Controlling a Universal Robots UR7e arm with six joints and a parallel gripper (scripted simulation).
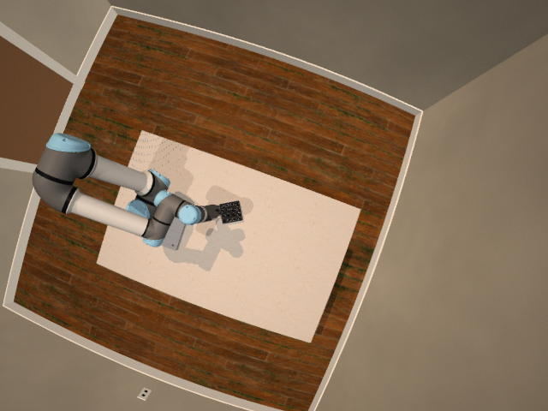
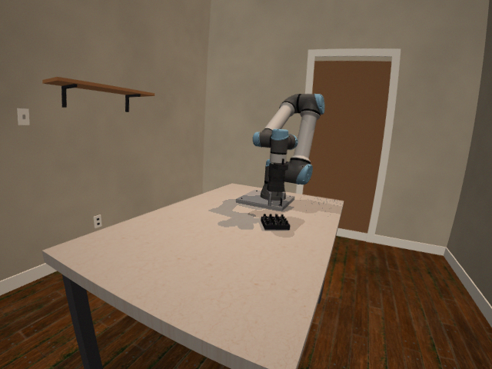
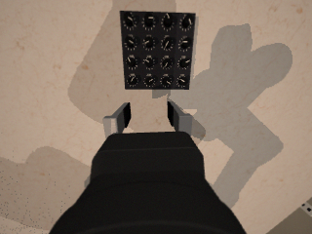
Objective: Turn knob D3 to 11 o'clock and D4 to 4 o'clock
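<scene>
above the table (image 1: 274,260) (image 2: 191,254) (image 3: 88,29), the gripper (image 1: 217,211) (image 2: 276,199) (image 3: 148,109) (fingers wide apart) pointing down near the knob box (image 1: 230,211) (image 2: 275,223) (image 3: 158,51).

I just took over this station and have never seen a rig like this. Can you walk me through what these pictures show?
You have one jointed arm, bolted by a grey base plate to a pale table. The top picture looks down from above; the exterior one looks along the table toward a brown door. The wrist picture comes from the arm's end, looking past the hand. On the table sits a black knob box with four rows of four knobs. The hand is open and holds nothing.
</scene>
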